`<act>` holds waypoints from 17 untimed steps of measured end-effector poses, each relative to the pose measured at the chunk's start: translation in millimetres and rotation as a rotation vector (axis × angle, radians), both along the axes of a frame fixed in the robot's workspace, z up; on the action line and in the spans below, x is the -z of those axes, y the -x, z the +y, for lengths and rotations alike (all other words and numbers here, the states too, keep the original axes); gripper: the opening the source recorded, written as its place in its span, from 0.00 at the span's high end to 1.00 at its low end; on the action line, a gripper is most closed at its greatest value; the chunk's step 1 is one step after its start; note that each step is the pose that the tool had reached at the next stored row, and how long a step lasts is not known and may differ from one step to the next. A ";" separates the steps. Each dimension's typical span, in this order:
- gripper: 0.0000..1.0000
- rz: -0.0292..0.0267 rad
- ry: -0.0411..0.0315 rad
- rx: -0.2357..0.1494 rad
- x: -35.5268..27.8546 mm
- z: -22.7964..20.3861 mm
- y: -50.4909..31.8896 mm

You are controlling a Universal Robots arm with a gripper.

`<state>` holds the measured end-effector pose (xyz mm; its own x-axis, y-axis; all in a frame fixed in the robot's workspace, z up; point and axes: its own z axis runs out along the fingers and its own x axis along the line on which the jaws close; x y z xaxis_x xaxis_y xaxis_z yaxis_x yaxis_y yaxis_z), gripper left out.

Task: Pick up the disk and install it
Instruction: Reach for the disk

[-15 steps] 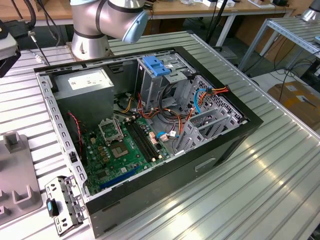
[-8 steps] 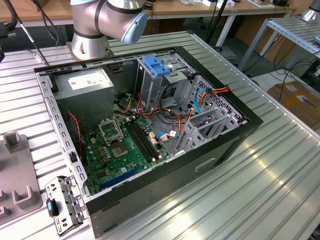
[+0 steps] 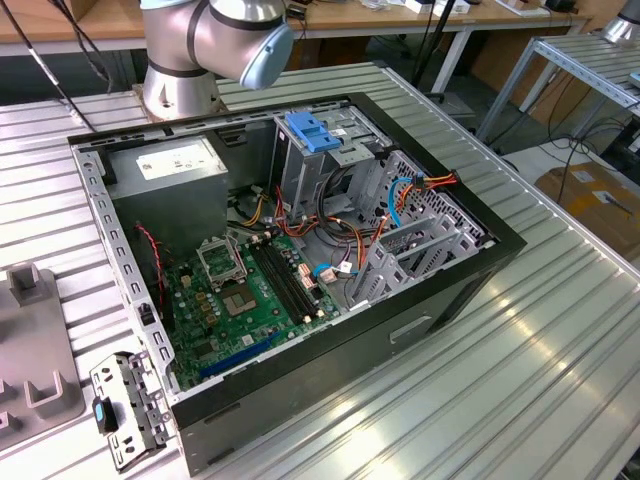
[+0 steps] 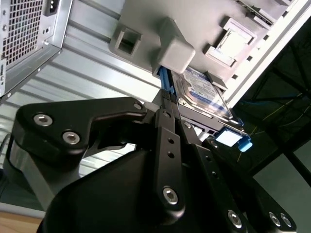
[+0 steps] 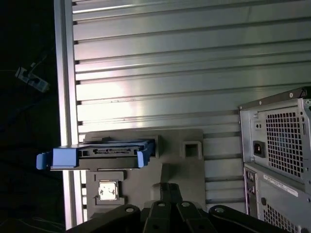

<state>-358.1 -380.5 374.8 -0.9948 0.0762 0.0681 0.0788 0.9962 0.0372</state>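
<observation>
At the exterior view's far left you had a grey moulded holder [image 3: 30, 345] on the ribbed metal surface [image 3: 560, 330]. Just beside it lay a flat perforated metal bracket with a small blue clip [image 3: 125, 410]. Further right, the silver robot arm [image 3: 215, 40] rose at the upper middle of the frame. In front of it was the black open computer case [image 3: 330, 350], lying on its side with the panel off, presumably so its bays could be reached from above. A light blue plastic handle [image 3: 315, 130] topped the tall grey cage inside.

In both wrist views the disk [image 4: 204, 92] [image 5: 97, 153], a dark flat hard drive with bright blue rails, stood on edge in a grey holder. It was propped against a grey block [image 4: 175, 48], near the surface's edge and apart from the case's vented rear. That pose likely offered a rail to a grasp from above. The black claw [image 4: 167, 104] [image 5: 167, 187] sat right at that rail, but you could not tell whether it was open, closed or gripping.
</observation>
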 end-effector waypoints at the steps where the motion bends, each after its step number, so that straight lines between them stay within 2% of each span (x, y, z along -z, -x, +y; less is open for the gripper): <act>1: 0.89 -0.0005 0.0000 0.000 0.4 0.3 3.8; 4: 0.89 -0.0017 0.0000 0.000 1.6 2.3 15.8; 5: 0.89 -0.0020 0.0001 0.000 2.2 4.6 21.7; 8: 0.89 -0.0021 0.0000 0.000 3.2 10.6 28.3; 10: 0.89 -0.0019 0.0001 0.000 4.0 17.1 32.3; 12: 0.89 -0.0020 0.0001 0.000 4.5 23.0 34.4; 14: 0.89 -0.0022 0.0000 0.000 4.8 26.1 35.5; 17: 0.89 -0.0020 0.0002 0.000 4.7 26.1 35.9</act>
<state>-394.0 -354.4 370.1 -0.9949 0.0761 0.0662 0.0787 0.9962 0.0371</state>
